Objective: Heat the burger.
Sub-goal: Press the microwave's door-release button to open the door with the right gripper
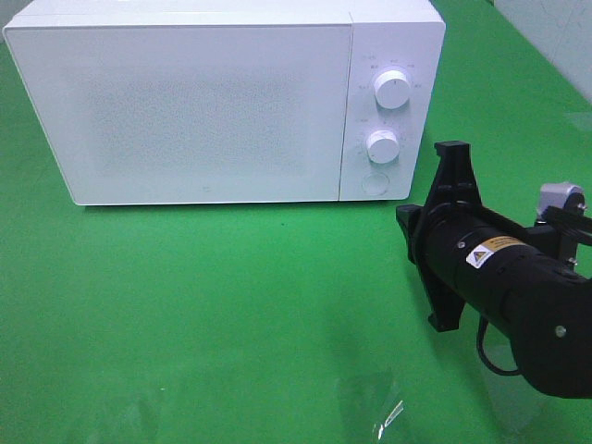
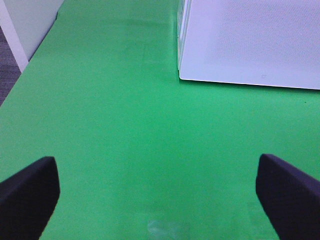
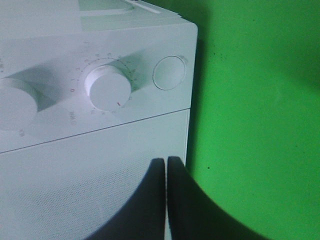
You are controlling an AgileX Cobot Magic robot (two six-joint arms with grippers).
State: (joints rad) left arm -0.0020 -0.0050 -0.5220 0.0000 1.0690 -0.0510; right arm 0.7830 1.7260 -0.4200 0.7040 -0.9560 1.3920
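The burger is out of view in every frame. A white microwave [image 1: 185, 102] stands at the back of the green table with its door closed. My right gripper [image 1: 405, 218] hangs just in front of the microwave's lower right corner, below the control panel. In the right wrist view its fingers [image 3: 166, 172] are pressed together with nothing between them, pointing at the door's edge [image 3: 75, 175]. My left gripper [image 2: 157, 170] is open over bare green table, with the microwave's corner [image 2: 250, 45] ahead of it; this gripper does not show in the exterior view.
The control panel carries two white knobs [image 1: 392, 90] [image 1: 382, 146] and a round button [image 1: 375, 181]. The green mat [image 1: 213, 305] stretches in front of the microwave. A small piece of clear film [image 1: 388, 416] lies near the front edge.
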